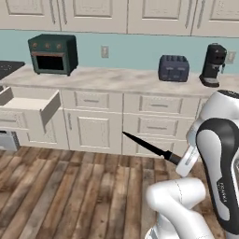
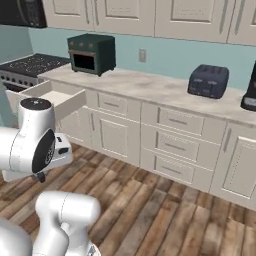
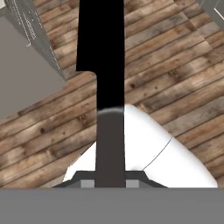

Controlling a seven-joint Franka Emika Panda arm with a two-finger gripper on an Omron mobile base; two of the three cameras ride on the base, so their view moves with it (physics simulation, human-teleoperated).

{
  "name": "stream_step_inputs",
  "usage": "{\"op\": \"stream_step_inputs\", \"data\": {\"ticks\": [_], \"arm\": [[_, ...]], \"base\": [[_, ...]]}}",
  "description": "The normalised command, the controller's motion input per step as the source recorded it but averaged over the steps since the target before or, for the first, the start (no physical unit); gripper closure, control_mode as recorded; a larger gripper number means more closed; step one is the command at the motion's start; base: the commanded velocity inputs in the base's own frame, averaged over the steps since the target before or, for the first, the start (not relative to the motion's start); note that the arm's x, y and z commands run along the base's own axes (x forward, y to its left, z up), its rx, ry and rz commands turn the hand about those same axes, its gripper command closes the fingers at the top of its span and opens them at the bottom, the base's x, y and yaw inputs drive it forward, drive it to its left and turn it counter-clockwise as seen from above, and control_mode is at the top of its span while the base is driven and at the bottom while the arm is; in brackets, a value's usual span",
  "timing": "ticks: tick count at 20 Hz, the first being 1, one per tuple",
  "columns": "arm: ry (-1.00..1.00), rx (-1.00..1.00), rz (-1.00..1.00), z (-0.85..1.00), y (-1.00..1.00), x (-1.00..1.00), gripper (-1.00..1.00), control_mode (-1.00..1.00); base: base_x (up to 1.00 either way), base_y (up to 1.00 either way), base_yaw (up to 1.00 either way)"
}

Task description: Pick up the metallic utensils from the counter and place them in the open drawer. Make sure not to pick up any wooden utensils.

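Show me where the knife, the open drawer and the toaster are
knife point(image 1: 144, 145): left base view, middle of its dark blade.
open drawer point(image 1: 48, 111): left base view, its near side wall.
toaster point(image 2: 208, 81): right base view, its dark blue front face.

Even soft light, faint shadows, slightly blurry
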Motion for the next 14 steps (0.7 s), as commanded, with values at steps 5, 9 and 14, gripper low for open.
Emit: {"op": "stream_step_inputs", "data": {"ticks": [5, 9, 14], "arm": [[0.00, 0.00, 0.00, 0.00, 0.00, 0.00, 1.00, 1.00], [0.00, 0.00, 0.00, 0.00, 0.00, 0.00, 1.00, 1.00], [0.00, 0.00, 0.00, 0.00, 0.00, 0.00, 1.00, 1.00]], "base": [[1.00, 0.09, 0.00], [1.00, 0.20, 0.04], [0.94, 0.40, 0.22]]}}
